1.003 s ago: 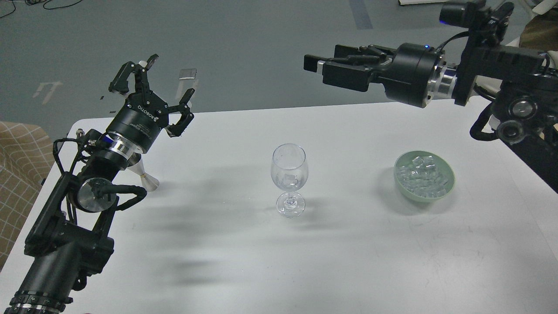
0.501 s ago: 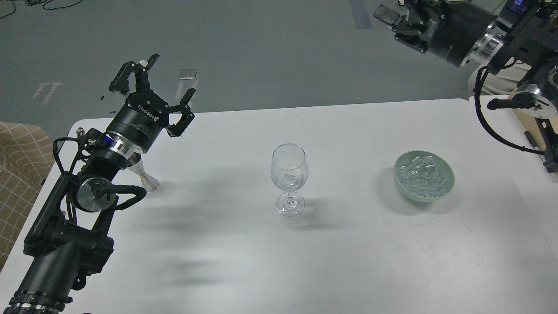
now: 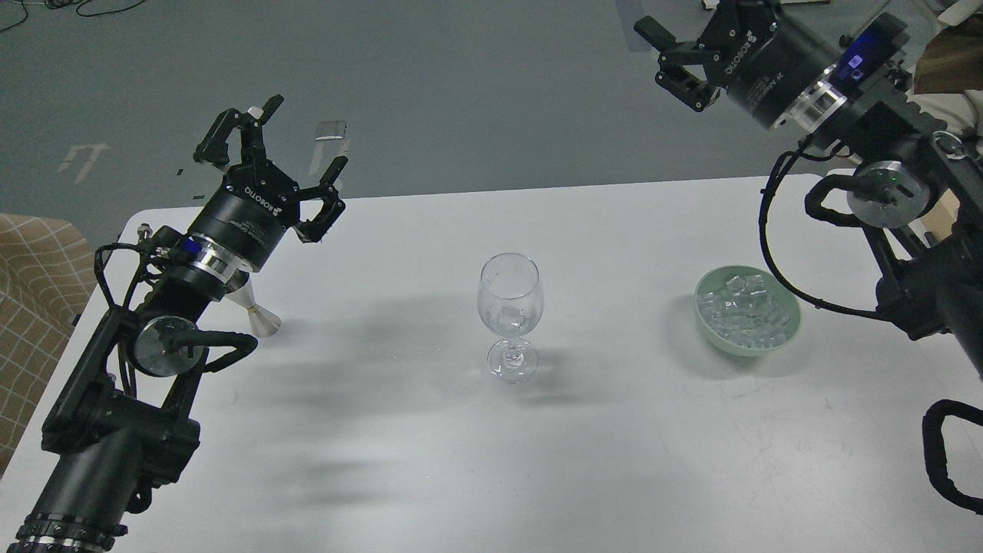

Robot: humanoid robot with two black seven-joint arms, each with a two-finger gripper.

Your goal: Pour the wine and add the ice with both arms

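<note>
A clear wine glass (image 3: 511, 307) stands upright at the middle of the white table (image 3: 399, 445). One clear cube seems to lie in its bowl; I cannot make out the wine. The ice (image 3: 743, 307) is heaped in a pale green bowl (image 3: 791, 329) to the right. My left gripper (image 3: 299, 138) is open and empty, raised over the table's back left corner. My right gripper (image 3: 683, 27) is open and empty, high beyond the back edge, well above and behind the bowl. Its upper finger is cut by the frame's top edge.
A small white cone-shaped vessel (image 3: 261, 320) lies on the table, partly hidden under my left wrist. A tan checked cushion (image 3: 31, 269) is off the table's left edge. Grey floor lies beyond the back edge.
My right arm has swung up and back to the right, from over the table's back edge to high beyond it, and its gripper now shows open. My left arm has barely moved.
</note>
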